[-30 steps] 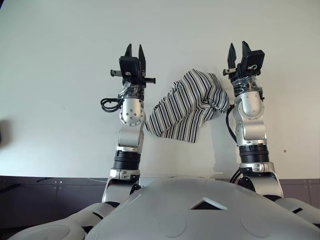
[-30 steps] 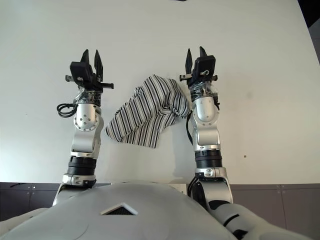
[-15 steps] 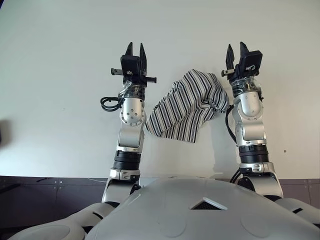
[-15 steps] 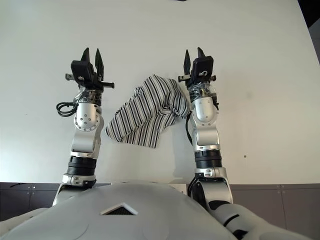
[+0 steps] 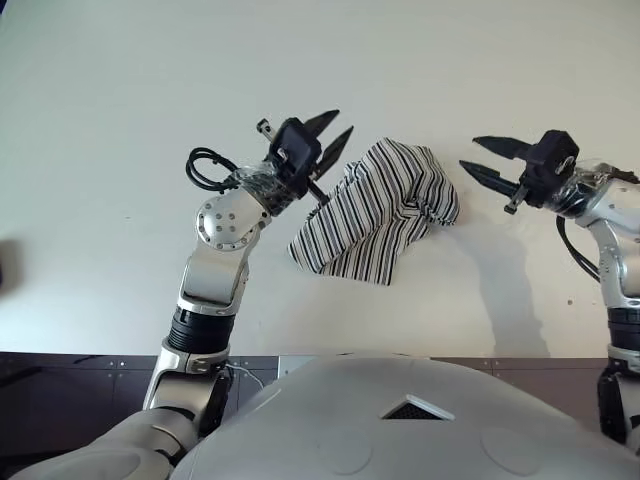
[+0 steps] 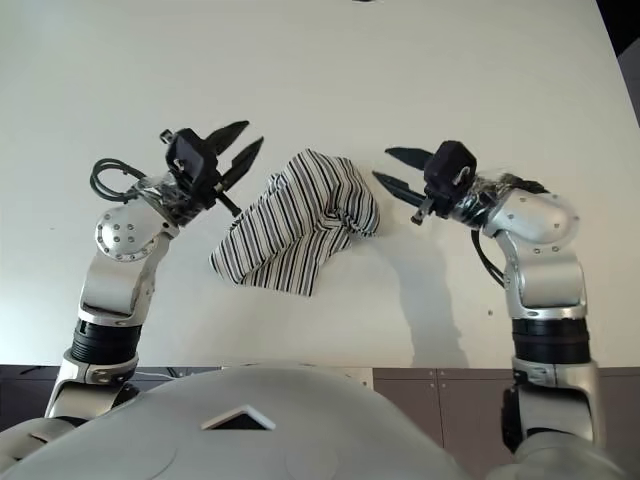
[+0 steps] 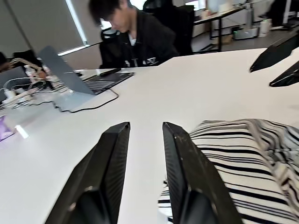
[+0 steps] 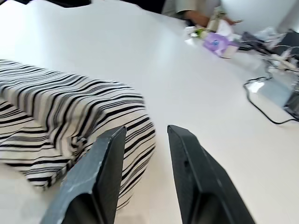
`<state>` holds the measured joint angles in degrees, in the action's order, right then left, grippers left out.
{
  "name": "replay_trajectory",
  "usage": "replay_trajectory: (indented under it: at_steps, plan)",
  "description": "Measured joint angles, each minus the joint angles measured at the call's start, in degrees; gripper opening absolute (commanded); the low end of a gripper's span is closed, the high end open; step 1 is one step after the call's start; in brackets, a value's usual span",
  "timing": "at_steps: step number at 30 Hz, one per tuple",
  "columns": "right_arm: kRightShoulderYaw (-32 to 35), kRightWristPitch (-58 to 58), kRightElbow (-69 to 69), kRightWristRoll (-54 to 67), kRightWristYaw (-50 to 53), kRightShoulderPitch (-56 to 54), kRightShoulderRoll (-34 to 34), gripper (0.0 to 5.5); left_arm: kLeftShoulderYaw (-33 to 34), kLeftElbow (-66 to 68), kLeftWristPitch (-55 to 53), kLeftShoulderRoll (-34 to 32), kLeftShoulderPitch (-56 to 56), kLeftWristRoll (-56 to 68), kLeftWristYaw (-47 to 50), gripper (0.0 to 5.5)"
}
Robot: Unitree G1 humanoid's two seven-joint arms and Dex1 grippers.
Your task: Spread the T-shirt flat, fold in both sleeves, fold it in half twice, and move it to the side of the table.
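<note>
A black-and-white striped T-shirt (image 5: 380,212) lies crumpled in a heap on the white table (image 5: 120,90), between my two arms. My left gripper (image 5: 334,133) hangs open just left of the heap, its fingers pointing right toward the cloth, nothing between them. In the left wrist view the striped cloth (image 7: 243,154) lies to the right of its fingers. My right gripper (image 5: 482,156) is open to the right of the heap, pointing left at it, a short gap away. The right wrist view has the T-shirt (image 8: 70,112) beyond its fingers (image 8: 110,158).
The white table reaches far on all sides of the heap. A laptop (image 7: 79,79) with cables rests near the far edge, where a person sits. Small items (image 8: 215,42) and a cable (image 8: 266,102) sit at another far edge.
Both arms have swung from pointing straight ahead to pointing inward at the T-shirt; the left wrist turned right, the right arm moved outward and turned left. The T-shirt has not moved.
</note>
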<state>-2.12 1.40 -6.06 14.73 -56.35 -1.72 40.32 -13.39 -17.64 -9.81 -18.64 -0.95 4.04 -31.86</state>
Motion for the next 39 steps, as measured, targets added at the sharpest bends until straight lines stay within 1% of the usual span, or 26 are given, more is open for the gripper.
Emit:
replay_trajectory:
  at_steps: [2, 4, 6, 9, 12, 14, 19, 23, 25, 29, 33, 37, 39]
  plan:
    - [-2.29, -0.1, 1.27, -0.23, -4.66, -0.59, 1.54, 1.62, -2.36, -1.41, -1.36, -2.23, 0.46, 1.45, -4.48, 1.27]
    - [-4.17, -0.62, 3.55, -1.45, -5.5, -1.65, 1.2, 1.62, -3.78, -1.58, -1.42, -4.62, 2.33, 1.35, -6.99, 1.27]
    - [-7.21, -1.31, 5.3, -3.59, -5.37, -2.19, -0.67, 1.62, -5.99, -1.92, -1.47, -7.63, 6.35, 1.3, -9.71, 1.27]
    - [-10.53, -4.56, 9.38, -9.56, -1.95, -2.81, -3.02, 1.62, -8.99, -2.75, -0.78, -10.73, 8.4, -0.94, -11.97, 1.27]
    - [-12.06, -9.71, 14.01, -15.88, 2.64, -3.33, -3.27, 1.62, -10.2, 2.11, 3.07, -15.28, 8.91, -7.09, -12.35, 1.27]
    - [-12.43, -13.21, 15.83, -18.74, 5.04, -3.65, -3.24, 1.62, -9.86, 4.14, 6.3, -17.08, 8.32, -8.96, -12.08, 1.27]
    - [-13.16, -21.9, 21.5, -25.84, 13.33, -5.1, -2.35, 1.62, -6.04, 10.49, 10.17, -19.9, 4.17, -11.21, -11.49, 1.27]
    - [-13.05, -23.73, 22.02, -26.96, 16.07, -4.46, -2.13, 1.62, -3.91, 12.92, 11.58, -20.06, 2.76, -10.84, -11.23, 1.27]
    - [-12.49, -24.15, 20.1, -26.28, 16.06, -2.92, -1.54, 1.62, -2.1, 12.79, 11.55, -18.71, 1.53, -7.97, -11.37, 1.27]
    - [-12.27, -24.72, 15.77, -24.71, 13.2, -0.88, -0.47, 1.62, -0.82, 13.42, 13.61, -17.95, -0.42, -7.69, -10.32, 1.27]
    - [-12.93, -25.92, 11.91, -25.94, 12.06, 0.26, 0.98, 1.62, -0.56, 12.51, 15.29, -18.11, -0.4, -7.65, -11.8, 1.27]
    - [-13.08, -24.8, 5.31, -23.65, 9.38, 1.5, 1.49, 1.62, -0.65, 10.98, 17.16, -20.93, 2.48, -8.89, -13.37, 1.27]
    - [-13.28, -24.79, 4.6, -23.77, 8.77, 1.57, 1.64, 1.62, -0.51, 8.63, 18.41, -24.25, 5.75, -8.88, -15.98, 1.27]
